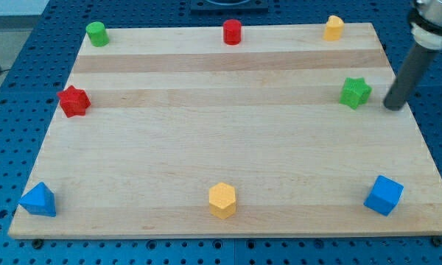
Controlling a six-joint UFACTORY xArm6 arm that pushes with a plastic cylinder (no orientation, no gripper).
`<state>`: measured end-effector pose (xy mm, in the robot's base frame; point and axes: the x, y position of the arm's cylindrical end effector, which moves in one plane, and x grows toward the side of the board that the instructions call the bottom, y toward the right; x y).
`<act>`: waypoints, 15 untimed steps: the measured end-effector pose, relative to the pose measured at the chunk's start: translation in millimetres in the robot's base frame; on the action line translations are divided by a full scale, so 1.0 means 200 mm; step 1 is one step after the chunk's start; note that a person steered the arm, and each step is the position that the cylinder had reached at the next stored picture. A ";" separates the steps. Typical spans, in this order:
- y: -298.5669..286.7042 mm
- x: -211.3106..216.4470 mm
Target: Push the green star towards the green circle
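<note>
Moving near view's right edge, my tip [393, 107] just right of green star [355, 92], not touching; no pincer on rod, so none to report; green circle [96, 33] far at top left; push not begun, whole crossing left.

No text, label, number or sign can be read anywhere in this view.

A robotics lab bench: a pale wooden board [228, 132] lies on a blue perforated desk [22, 66] with a regular grid of mounting holes, small coloured test blocks sit along the board's edges, and a dark robot rod [407, 77] reaches in from the view's right.
</note>
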<state>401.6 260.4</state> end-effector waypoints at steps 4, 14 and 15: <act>-0.63 0.20; -0.97 -0.39; -1.04 -0.46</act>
<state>309.6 51.9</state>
